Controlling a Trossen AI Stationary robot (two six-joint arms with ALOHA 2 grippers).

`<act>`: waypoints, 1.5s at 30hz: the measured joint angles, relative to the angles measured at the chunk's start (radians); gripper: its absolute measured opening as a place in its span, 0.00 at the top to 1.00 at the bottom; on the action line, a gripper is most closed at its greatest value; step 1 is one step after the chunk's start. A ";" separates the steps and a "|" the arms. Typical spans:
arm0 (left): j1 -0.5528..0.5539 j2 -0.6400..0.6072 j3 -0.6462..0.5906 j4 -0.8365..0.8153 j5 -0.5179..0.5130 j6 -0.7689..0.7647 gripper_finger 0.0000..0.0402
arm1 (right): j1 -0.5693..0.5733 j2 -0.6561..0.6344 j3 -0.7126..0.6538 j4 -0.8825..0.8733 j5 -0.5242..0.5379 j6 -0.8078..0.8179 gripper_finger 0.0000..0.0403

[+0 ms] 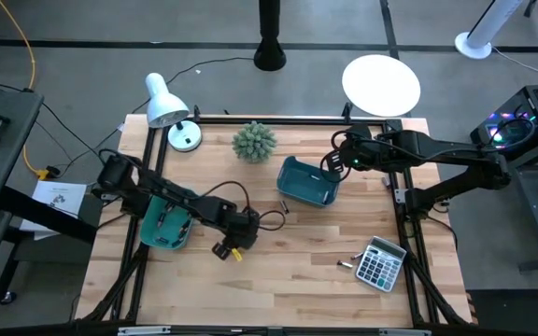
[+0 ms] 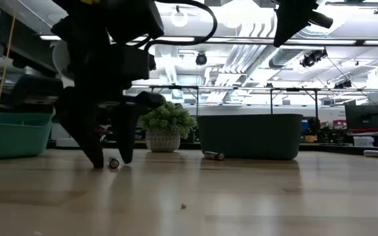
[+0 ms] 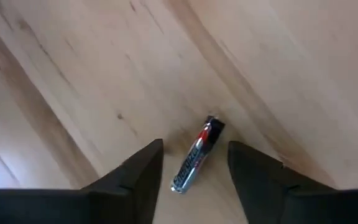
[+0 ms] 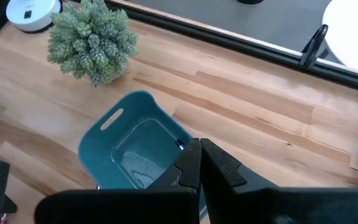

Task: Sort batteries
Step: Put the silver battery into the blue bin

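A dark battery with a red-and-silver end (image 3: 194, 160) lies flat on the wooden table, also seen in the low view (image 2: 113, 162). My left gripper (image 3: 194, 144) is open and low over it, one finger on each side with gaps between (image 1: 234, 247) (image 2: 112, 157). My right gripper (image 4: 199, 149) is shut and high above the right teal tray (image 4: 132, 149) (image 1: 330, 164). Another battery (image 1: 285, 207) (image 2: 214, 155) lies by that tray's near side. A few more batteries (image 1: 347, 262) lie beside the grey calculator (image 1: 381, 262). The left teal tray (image 1: 162, 229) sits under my left arm.
A small potted plant (image 1: 254, 142) stands at the far side, with a white desk lamp (image 1: 164, 103) and a white round base (image 1: 183, 138) at the far left. Black frame rails (image 1: 409, 201) run along the table's sides. Bare wood lies in the near middle.
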 joint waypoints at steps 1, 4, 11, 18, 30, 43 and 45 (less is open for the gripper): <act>0.004 0.004 0.004 -0.001 0.002 -0.008 0.62 | 0.000 0.000 0.000 0.000 -0.004 0.000 1.00; 0.029 0.008 0.029 0.015 0.010 -0.059 0.85 | 0.000 0.000 0.000 -0.002 -0.021 0.000 1.00; 0.150 -0.011 0.102 0.330 -0.153 -0.135 0.94 | 0.000 0.000 0.000 -0.003 -0.023 0.000 1.00; 0.297 0.005 0.204 0.552 -0.168 -0.257 0.92 | 0.000 0.000 0.000 0.001 -0.031 0.005 1.00; 0.349 -0.088 0.327 0.215 -0.113 -0.361 0.54 | -0.006 0.006 0.000 0.028 -0.147 -0.002 1.00; 0.372 -0.627 0.012 0.124 -0.269 -0.521 0.52 | 0.259 0.227 -0.001 -0.106 -0.549 -0.128 0.80; 0.372 -0.688 -0.048 0.132 -0.292 -0.575 0.52 | 0.345 0.271 -0.001 -0.126 -0.613 -0.128 0.74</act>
